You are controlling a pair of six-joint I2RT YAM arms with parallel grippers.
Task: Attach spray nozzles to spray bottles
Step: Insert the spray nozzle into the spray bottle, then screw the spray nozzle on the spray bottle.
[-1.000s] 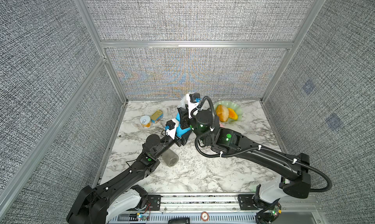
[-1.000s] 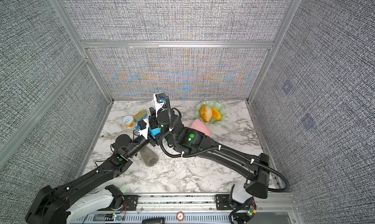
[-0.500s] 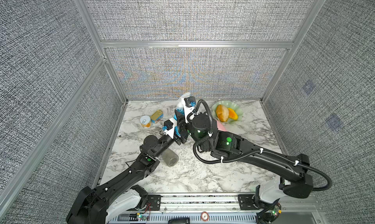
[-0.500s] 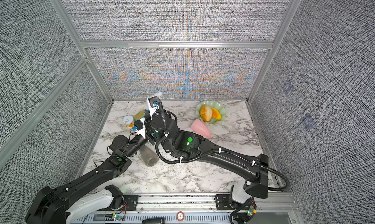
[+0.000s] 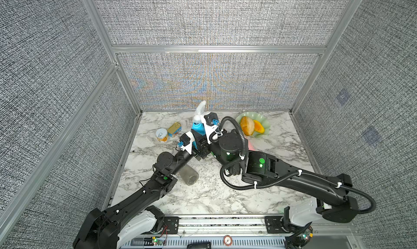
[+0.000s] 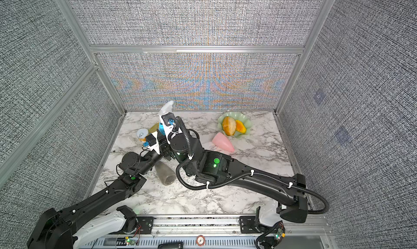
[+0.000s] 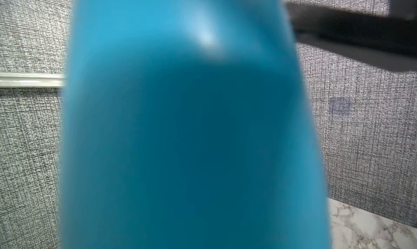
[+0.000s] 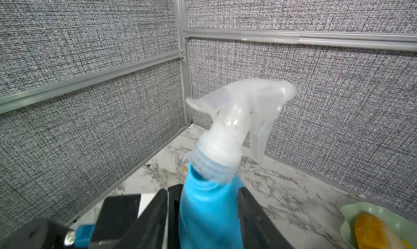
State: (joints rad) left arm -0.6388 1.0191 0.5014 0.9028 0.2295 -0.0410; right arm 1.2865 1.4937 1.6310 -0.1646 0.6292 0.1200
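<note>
A blue spray bottle [image 5: 198, 127] [image 6: 160, 126] [image 8: 207, 214] stands upright above the table's back left. A translucent white spray nozzle [image 5: 200, 109] [image 6: 166, 108] [image 8: 239, 114] sits on its neck. My left gripper [image 5: 196, 146] [image 6: 163, 146] is shut on the bottle's body, and the blue bottle [image 7: 180, 135] fills the left wrist view and hides the jaws. My right gripper [image 5: 199, 135] [image 8: 204, 198] is open, a finger [image 8: 252, 214] on each side of the bottle's shoulder, below the nozzle's collar. A smoky grey bottle [image 5: 188, 174] [image 6: 164, 173] and a pink bottle [image 6: 223, 141] lie on the table.
A round can [image 5: 162, 134] and a flat yellow tin [image 5: 174, 129] stand at the back left beside the arms. A green dish [image 5: 266, 123] [image 6: 247, 123] with orange food sits at the back right. Mesh walls close in three sides of the marble table [image 5: 214, 198].
My right gripper's jaws have spread wider and it has moved a little toward the table's front. Bottle and both grippers have risen a little. The left grip is unchanged.
</note>
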